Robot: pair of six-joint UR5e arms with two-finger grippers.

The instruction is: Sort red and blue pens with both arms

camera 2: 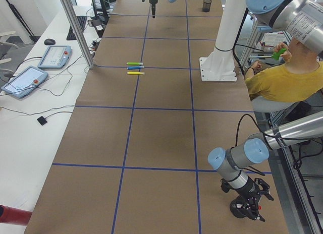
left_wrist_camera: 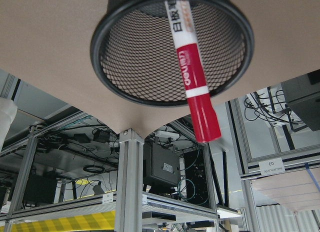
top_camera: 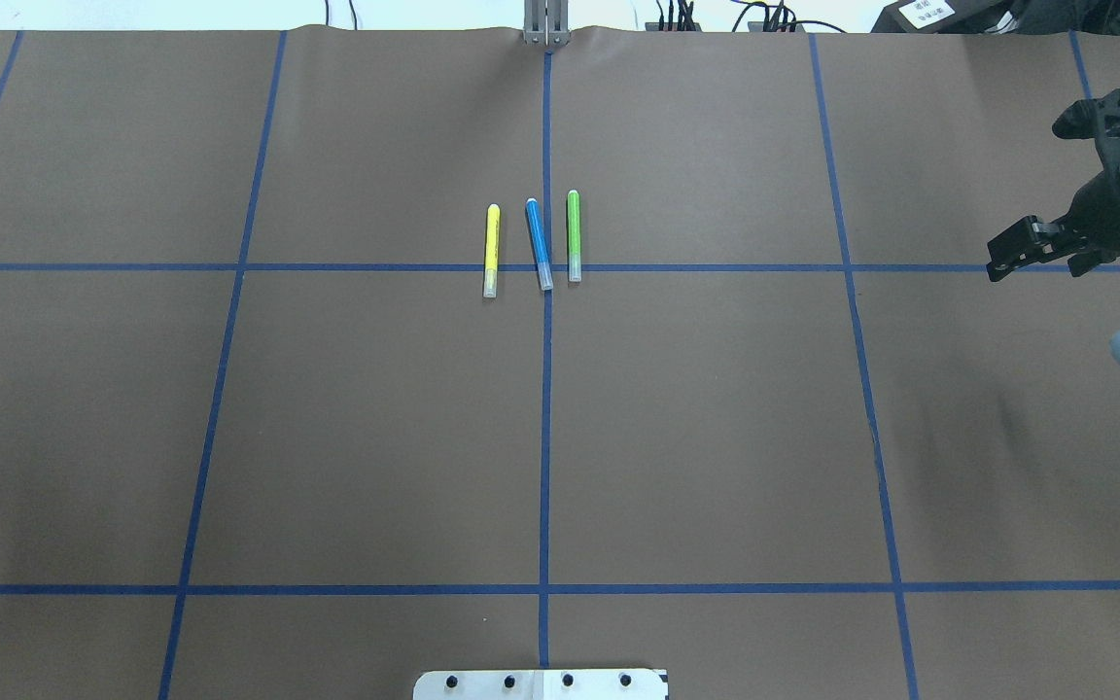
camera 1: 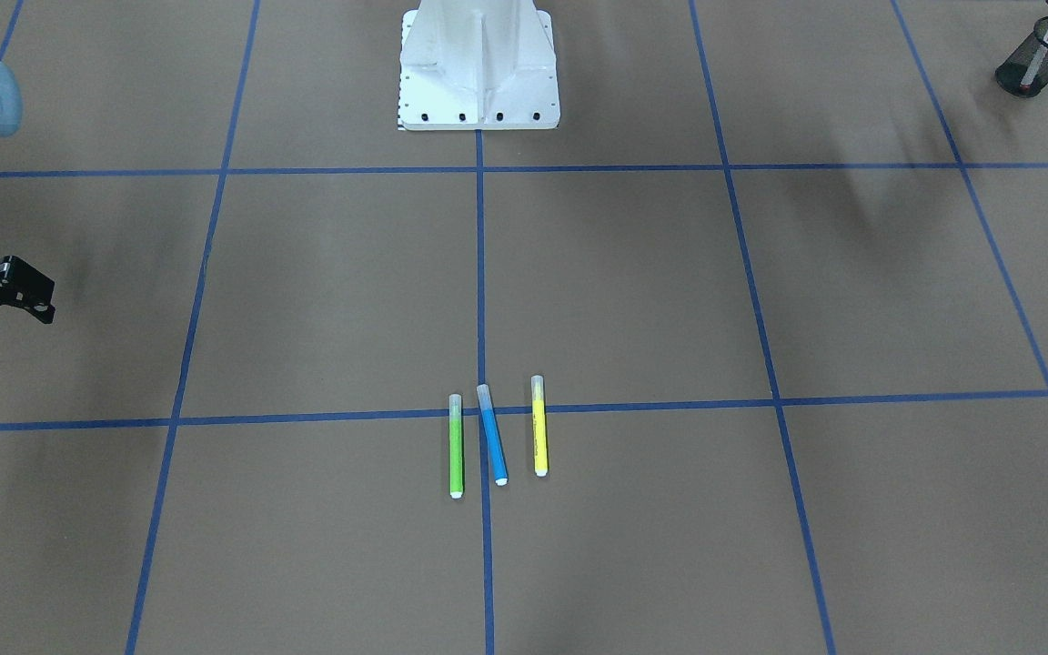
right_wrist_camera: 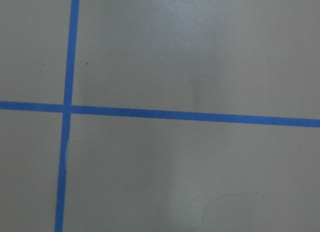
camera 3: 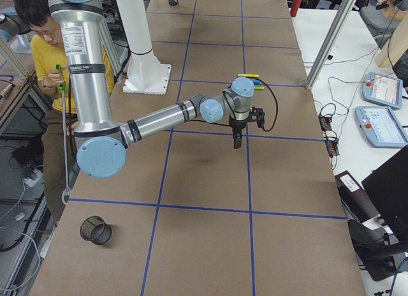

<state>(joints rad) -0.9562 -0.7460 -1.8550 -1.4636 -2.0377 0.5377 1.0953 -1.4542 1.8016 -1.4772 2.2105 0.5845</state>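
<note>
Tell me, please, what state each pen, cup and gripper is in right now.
red pen: capped, leaning in the left mesh cup.
blue pen: capped, lying flat.
green marker: capped, lying flat.
yellow marker: capped, lying flat.
left mesh cup: upright, holding the red pen.
right mesh cup: upright, looks empty.
right gripper: fingers open, empty.
left gripper: above the left mesh cup; opening unclear.

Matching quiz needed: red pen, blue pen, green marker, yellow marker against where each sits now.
1 red pen
2 blue pen
3 green marker
4 yellow marker

A robot's-left end of the row
B middle of the row
C in the mesh cup
D robot's-right end of the row

Pairs: 1-C, 2-B, 3-D, 4-A
</note>
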